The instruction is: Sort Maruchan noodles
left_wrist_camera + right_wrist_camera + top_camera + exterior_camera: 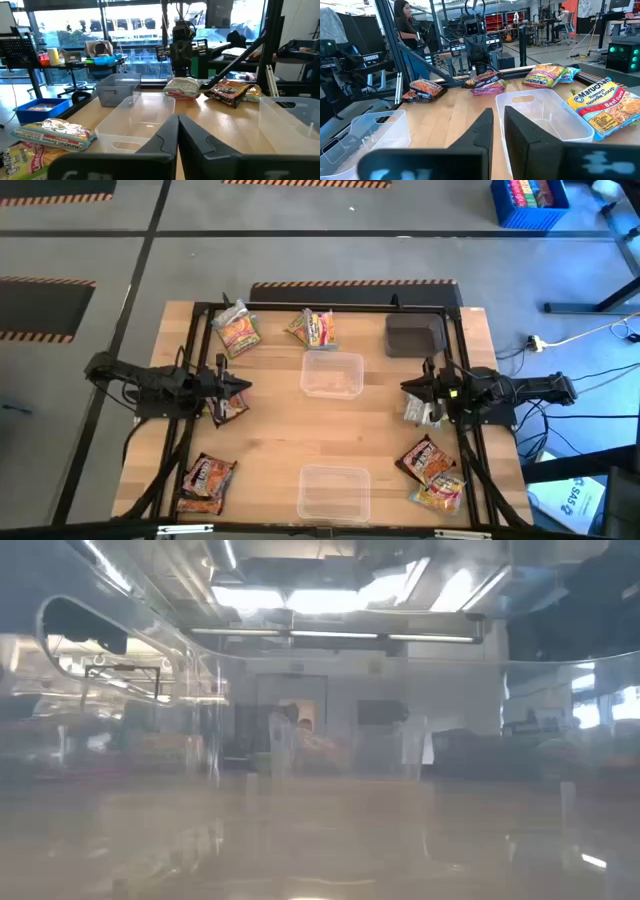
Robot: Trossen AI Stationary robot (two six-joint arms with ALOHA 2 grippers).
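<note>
Grippers level, both tubs empty

Your left gripper sits at the table's left side, fingers nearly together and holding nothing, right over a maroon crinkly ramen packet. Your right gripper mirrors it at the right side, fingers slightly parted, with a pale packet just beside it. Loose Maruchan noodle packets lie in four clusters: maroon ones at the near left corner, mixed ones at the near right, yellow ones at the far edge. Between them stand two clear plastic tubs, near and far; a dark grey square tray sits far right. Spread the fingers before descending, and pinch one packet only, at its crimped edge.
</note>
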